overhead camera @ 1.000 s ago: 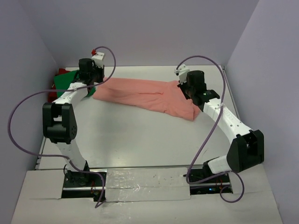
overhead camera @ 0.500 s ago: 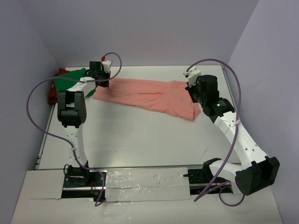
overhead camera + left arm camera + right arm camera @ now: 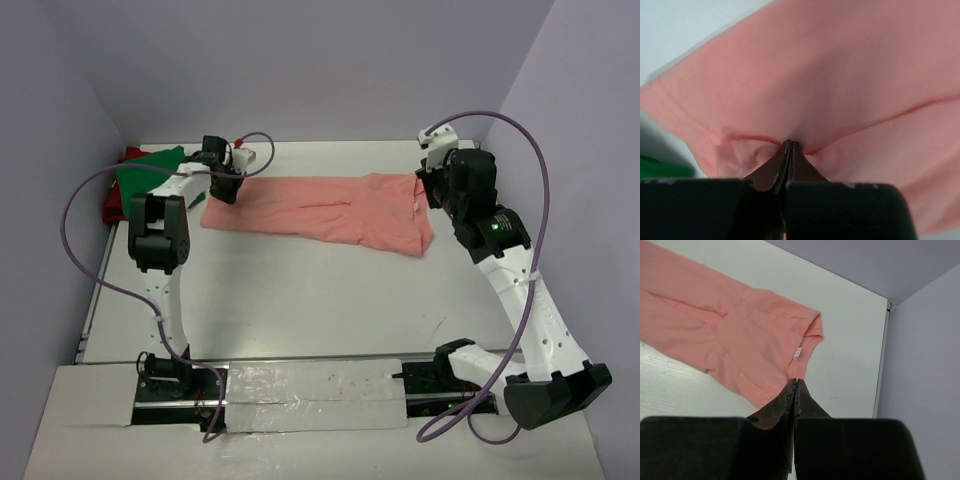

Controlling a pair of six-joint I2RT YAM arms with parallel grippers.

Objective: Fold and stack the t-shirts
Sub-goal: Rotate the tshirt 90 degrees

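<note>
Spreading step. Pink shirt (image 3: 320, 208) lies stretched along the far side. Your left gripper (image 3: 226, 189) presses on its left end, and your right gripper (image 3: 426, 193) is empty above its right end. Next, I'd judge: even tension, lay flat, then fold. Green shirt (image 3: 146, 165) and red shirt (image 3: 110, 206) wait far-left.

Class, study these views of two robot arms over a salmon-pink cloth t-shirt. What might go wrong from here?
1. The right gripper seems to pinch only the very edge of the salmon-pink cloth t-shirt, so the cloth may slip free if pulled.
2. The left gripper works close beside the bright green cloth t-shirt and might snag or drag it.
</note>
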